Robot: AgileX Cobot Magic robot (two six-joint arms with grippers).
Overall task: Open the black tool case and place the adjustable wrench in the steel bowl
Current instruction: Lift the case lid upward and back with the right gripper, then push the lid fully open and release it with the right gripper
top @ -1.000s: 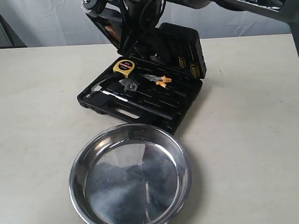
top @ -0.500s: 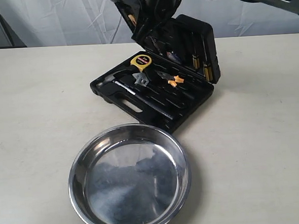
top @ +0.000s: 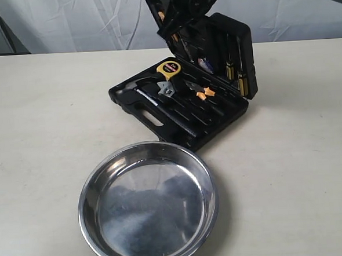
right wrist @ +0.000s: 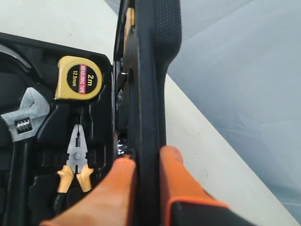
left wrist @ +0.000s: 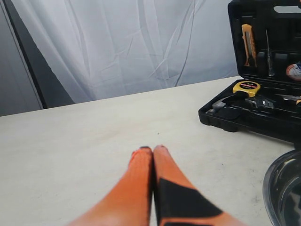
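The black tool case [top: 150, 113] lies open behind the steel bowl [top: 147, 213], which holds nothing. The case's lid [top: 238, 45] stands upright. My right gripper [right wrist: 147, 159] is shut on the lid's edge [right wrist: 150, 94], one orange finger on each side. The adjustable wrench [top: 166, 92] lies in its slot in the case base, silver head [right wrist: 26, 117] up by the tape measure. My left gripper [left wrist: 153, 149] is shut on nothing, high over bare table well left of the case [left wrist: 244, 120]. It does not show in the exterior view.
In the case base sit a yellow tape measure [top: 168, 68], orange-handled pliers [top: 202, 92] and a hammer [top: 128, 87]. Yellow-handled screwdrivers [top: 237, 77] and a utility knife [left wrist: 248, 42] hang in the lid. A white curtain [left wrist: 131, 42] backs the table.
The right gripper has kept the lid upright and moved right. The whole case has slid right on the table with it. The bowl has not moved.
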